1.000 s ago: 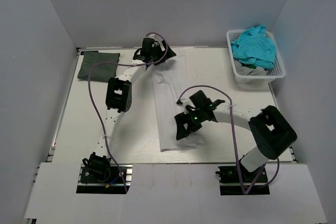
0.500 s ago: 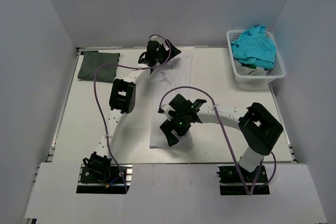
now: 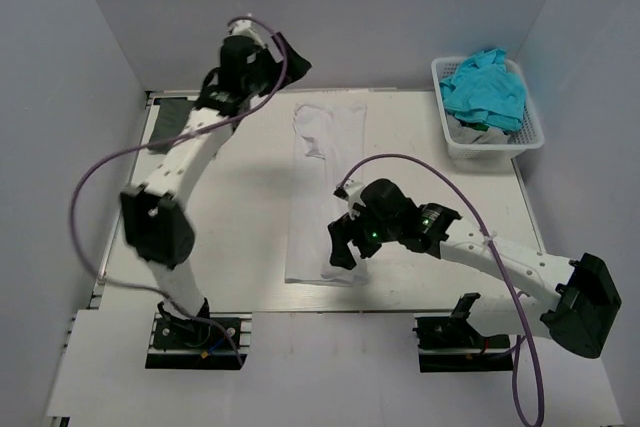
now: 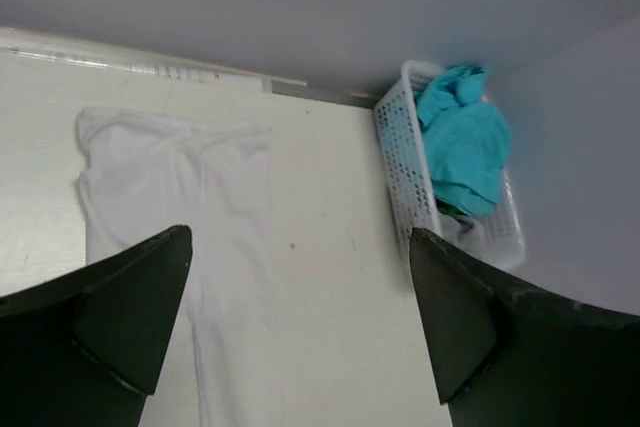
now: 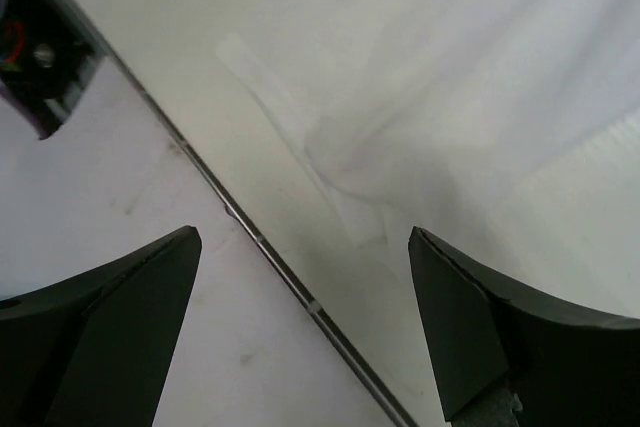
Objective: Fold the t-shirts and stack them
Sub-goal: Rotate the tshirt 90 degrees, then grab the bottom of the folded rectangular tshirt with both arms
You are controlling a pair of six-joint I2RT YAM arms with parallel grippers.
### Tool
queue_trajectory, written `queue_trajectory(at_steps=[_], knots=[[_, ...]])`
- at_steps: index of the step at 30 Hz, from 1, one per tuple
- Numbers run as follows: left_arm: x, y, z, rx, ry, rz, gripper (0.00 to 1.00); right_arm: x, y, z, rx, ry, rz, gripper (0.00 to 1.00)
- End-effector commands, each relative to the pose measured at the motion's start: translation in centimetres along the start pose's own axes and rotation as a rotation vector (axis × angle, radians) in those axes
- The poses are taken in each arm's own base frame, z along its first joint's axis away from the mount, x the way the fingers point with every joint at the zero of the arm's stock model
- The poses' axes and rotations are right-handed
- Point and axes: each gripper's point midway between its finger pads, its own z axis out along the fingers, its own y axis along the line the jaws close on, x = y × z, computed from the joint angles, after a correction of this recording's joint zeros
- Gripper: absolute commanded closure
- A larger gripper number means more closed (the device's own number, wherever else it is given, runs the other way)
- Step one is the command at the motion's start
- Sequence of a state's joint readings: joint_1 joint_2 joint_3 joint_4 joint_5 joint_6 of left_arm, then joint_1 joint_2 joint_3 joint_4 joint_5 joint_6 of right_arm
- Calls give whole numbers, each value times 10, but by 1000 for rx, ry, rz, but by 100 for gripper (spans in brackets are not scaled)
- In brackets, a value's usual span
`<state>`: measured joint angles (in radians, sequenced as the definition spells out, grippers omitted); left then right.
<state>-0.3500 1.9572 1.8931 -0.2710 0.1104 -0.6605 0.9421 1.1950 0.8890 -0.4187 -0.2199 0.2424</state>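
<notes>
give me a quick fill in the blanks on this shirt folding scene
The teal t-shirts lie in the white ____.
The long t-shirt in the middle of the table is ____ in colour.
The left gripper and the right gripper are both ____.
The dark t-shirt lies at the table's far ____ corner.
Missing words: basket; white; open; left.

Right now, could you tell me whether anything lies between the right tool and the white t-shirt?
Nothing visible does: the right tool hangs open above the near end of the white t-shirt, its wrist view unobstructed.

Lab: grey-walled robot table (image 3: 250, 227)
</notes>
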Motion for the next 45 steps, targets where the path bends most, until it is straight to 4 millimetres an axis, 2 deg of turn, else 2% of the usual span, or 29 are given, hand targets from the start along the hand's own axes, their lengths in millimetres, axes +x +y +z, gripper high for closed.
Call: queue_trajectory(at_steps=[1, 2, 3, 4, 5, 6, 7, 8, 10, 12, 13, 15, 16, 22, 25, 28, 29, 32, 33, 35, 37, 40, 42, 43, 44, 45], knots=[[39, 34, -86, -168, 98, -19, 1, 19, -25, -6, 159, 9, 185, 10], [93, 71, -104, -279, 200, -121, 1, 29, -29, -12, 197, 29, 231, 10], [97, 63, -134, -242, 190, -154, 1, 30, -36, -13, 237, 23, 246, 10], [123, 57, -147, -153, 262, -171, 1, 32, -37, -15, 247, 35, 256, 10], [167, 77, -162, -165, 352, -191, 1, 35, -36, -15, 243, 55, 266, 10], [182, 69, -180, -125, 412, -201, 1, 41, -35, -14, 235, 87, 280, 10], [196, 77, -191, -154, 464, -199, 1, 43, -31, -13, 213, 103, 290, 10], [219, 85, -203, -187, 547, -190, 1, 52, -32, -8, 216, 148, 305, 10], [260, 102, -239, -275, 694, -209, 1, 64, -31, -4, 198, 188, 330, 10], [286, 107, -261, -286, 773, -216, 1, 77, -36, 4, 206, 234, 354, 10], [305, 122, -275, -326, 809, -236, 1, 79, -38, 6, 207, 238, 359, 10], [318, 121, -288, -309, 846, -258, 1, 87, -43, 15, 206, 249, 365, 10], [331, 125, -297, -318, 887, -263, 1, 91, -46, 19, 212, 271, 375, 10], [359, 115, -301, -246, 958, -250, 6, 106, -53, 31, 196, 320, 407, 10], [367, 119, -301, -279, 983, -207, 9, 112, -55, 35, 191, 330, 420, 10], [374, 135, -297, -355, 975, -139, 13, 115, -54, 37, 172, 331, 441, 10], [377, 145, -299, -408, 977, -113, 16, 115, -51, 39, 154, 332, 442, 12], [390, 154, -299, -477, 1045, -97, 23, 120, -52, 43, 145, 337, 447, 16], [393, 159, -300, -499, 1054, -93, 28, 121, -53, 43, 144, 344, 447, 16], [399, 161, -297, -513, 1075, -87, 36, 125, -54, 44, 147, 363, 443, 21], [400, 153, -292, -488, 1077, -65, 49, 127, -55, 45, 145, 380, 443, 25], [400, 151, -292, -496, 1071, -46, 63, 128, -56, 46, 147, 381, 437, 36], [397, 150, -289, -495, 1059, -41, 71, 130, -61, 47, 175, 382, 423, 66], [398, 149, -286, -497, 1056, -28, 82, 131, -65, 48, 187, 387, 420, 78], [396, 147, -286, -505, 1056, -37, 90, 131, -68, 49, 205, 388, 405, 91], [398, 147, -289, -508, 1066, -29, 100, 131, -69, 50, 204, 399, 406, 97]])
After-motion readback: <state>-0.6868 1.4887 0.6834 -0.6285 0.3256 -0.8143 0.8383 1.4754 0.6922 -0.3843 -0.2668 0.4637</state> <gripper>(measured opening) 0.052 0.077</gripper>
